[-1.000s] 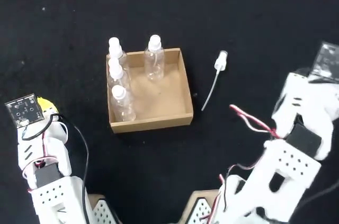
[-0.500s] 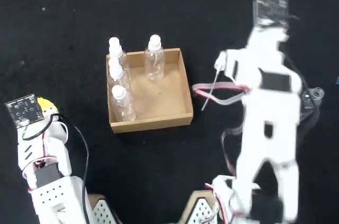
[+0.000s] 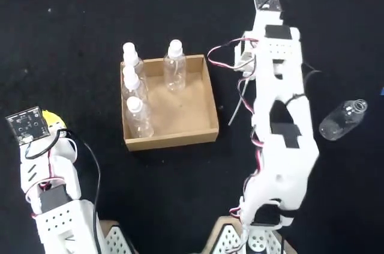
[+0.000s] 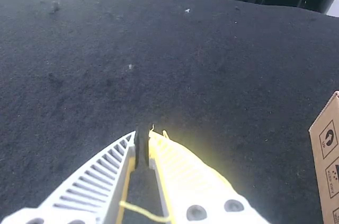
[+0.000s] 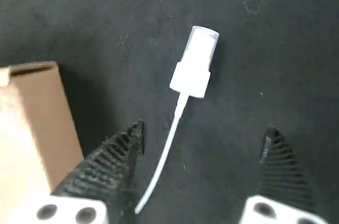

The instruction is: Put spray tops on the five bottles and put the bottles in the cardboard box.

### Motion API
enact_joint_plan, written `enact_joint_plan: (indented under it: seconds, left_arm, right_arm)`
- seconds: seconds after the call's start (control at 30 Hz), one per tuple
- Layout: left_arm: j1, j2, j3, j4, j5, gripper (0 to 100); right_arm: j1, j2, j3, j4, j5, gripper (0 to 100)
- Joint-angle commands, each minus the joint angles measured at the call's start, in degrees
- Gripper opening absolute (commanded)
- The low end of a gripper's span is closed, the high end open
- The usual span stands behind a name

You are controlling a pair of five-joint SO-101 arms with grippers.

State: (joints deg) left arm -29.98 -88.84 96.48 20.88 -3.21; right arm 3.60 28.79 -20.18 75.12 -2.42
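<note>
The right gripper point(image 5: 205, 128) hangs spread over the spray top point(image 5: 193, 70), which lies on the counter point(image 3: 72, 26) beside the box point(image 3: 171, 140) of four capped bottles point(image 3: 174, 65). An open bottle point(image 3: 342, 120) lies well apart. The left gripper point(image 4: 143, 136) is pressed together.

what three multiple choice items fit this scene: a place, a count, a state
1. How many capped bottles stand at the cardboard box? A two B four C five
2. Where is the uncapped bottle? A in the box B lying on the table C upright on the table
3. The right gripper is: A open over the spray top B shut on it C shut on a bottle
Answers: B, four white tops show; B, it rests on its side; A, jaws apart astride the tube.
</note>
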Motion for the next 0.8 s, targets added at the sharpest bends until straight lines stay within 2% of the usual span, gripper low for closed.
enact_joint_plan:
  seconds: [0.0,0.13,0.37,0.5,0.73,0.77]
  left_arm:
    - [0.6,0.0,1.3,0.2,0.4,3]
    - [0.6,0.0,1.3,0.2,0.4,3]
    - [0.6,0.0,1.3,0.2,0.4,3]
    - [0.6,0.0,1.3,0.2,0.4,3]
    - [0.6,0.0,1.3,0.2,0.4,3]
    - [0.6,0.0,1.3,0.2,0.4,3]
  right_arm:
    - [-1.1,5.3,-11.5,2.1,-3.8,31.5]
    - [-0.8,10.6,-17.4,2.1,-8.6,31.4]
    - [-0.9,19.3,-24.0,2.3,-9.4,30.1]
    - [-0.5,23.5,-27.2,2.6,-9.5,21.2]
    - [0.6,25.1,-38.0,12.8,-9.1,0.7]
    - [1.1,25.1,-40.5,14.1,-9.1,1.2]
